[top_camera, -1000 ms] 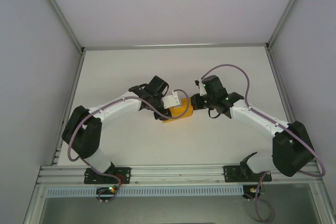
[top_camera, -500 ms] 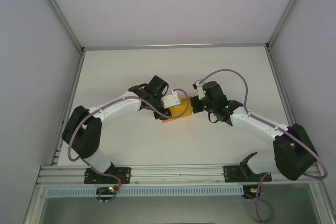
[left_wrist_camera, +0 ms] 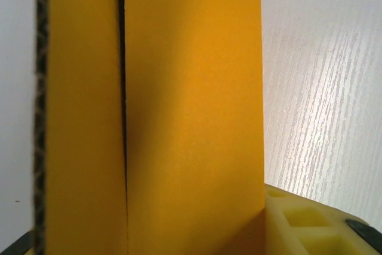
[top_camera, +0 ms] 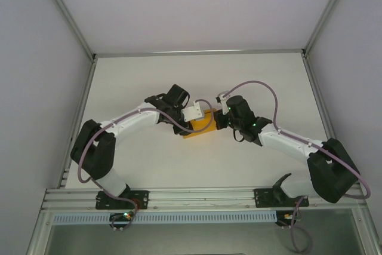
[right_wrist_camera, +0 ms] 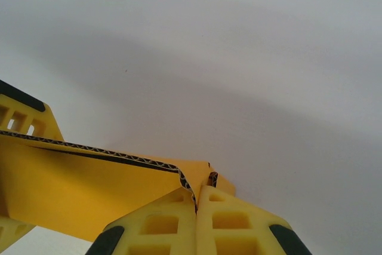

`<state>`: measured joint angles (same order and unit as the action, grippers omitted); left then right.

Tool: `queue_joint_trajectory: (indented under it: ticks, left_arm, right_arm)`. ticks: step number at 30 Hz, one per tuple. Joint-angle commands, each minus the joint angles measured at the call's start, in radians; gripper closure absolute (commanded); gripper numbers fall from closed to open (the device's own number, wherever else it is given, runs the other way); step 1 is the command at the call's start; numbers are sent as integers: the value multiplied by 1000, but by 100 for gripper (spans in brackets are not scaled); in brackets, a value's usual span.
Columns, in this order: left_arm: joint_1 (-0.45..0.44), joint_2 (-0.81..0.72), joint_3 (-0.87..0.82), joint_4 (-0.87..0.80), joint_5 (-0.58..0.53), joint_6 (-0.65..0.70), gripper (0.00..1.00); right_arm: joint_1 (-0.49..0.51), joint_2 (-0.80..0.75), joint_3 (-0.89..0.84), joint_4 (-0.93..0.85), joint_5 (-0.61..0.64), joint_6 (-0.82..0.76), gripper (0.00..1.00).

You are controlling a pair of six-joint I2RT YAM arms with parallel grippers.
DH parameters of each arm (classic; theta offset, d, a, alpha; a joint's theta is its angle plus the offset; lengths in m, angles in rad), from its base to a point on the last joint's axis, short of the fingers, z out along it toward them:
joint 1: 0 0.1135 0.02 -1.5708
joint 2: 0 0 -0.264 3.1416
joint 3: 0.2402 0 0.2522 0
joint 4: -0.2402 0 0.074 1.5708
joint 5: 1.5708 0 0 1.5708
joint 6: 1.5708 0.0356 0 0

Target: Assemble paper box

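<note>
Centrally over the counter (top_camera: 250, 82), the left claw (top_camera: 191, 122) is clamping the paper box (top_camera: 202, 126) between its fingers, while the right claw (right_wrist_camera: 196, 207) is pinching shut on its corrugated edge.

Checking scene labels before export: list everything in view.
paper box: 1, orange-yellow, mid-table between the grippers
table: 1, white, under the box
rail: 1, silver, along the near table edge
cables: 2, purple, one along each arm
arms: 2, white and black, bases on the rail
left gripper: 1, yellow fingers, closed across the box
right gripper: 1, yellow fingers, pinching a box edge
</note>
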<state>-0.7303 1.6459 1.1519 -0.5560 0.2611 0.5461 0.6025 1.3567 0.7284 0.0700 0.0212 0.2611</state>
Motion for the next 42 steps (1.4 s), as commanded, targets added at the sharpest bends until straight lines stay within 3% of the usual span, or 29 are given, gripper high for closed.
queue_joint_trajectory:
  ticks: [1,7,14,19,24,28,29,30,35,40,42]
  left_arm:
    - [-8,40,22,16,-3,28,57]
    - [-7,39,31,14,4,25,57]
    - [-2,32,23,34,-12,19,53]
    - [-2,25,27,32,-7,13,50]
    - [-2,-8,26,47,-33,-17,33]
    - [-2,-51,21,60,-60,-45,13]
    - [-3,-65,16,67,-67,-53,2]
    - [-3,-83,7,75,-72,-60,0]
    - [-3,-200,-53,139,-105,-143,0]
    - [6,-329,-84,78,-297,-369,0]
    - [16,-368,-88,18,-333,-463,11]
  right_arm:
    - [68,62,-59,-177,-86,65,100]
    - [90,45,-22,-288,-68,116,100]
    - [92,27,-183,-93,-61,106,100]
    - [93,33,-163,-107,-37,117,100]
    - [94,60,-88,-209,19,144,100]
    - [101,56,-26,-306,69,188,100]
    - [107,56,-11,-328,88,196,100]
    - [114,58,3,-353,116,210,100]
    - [128,83,48,-402,154,235,100]
    - [136,114,96,-444,169,248,100]
    - [138,128,124,-470,175,253,100]
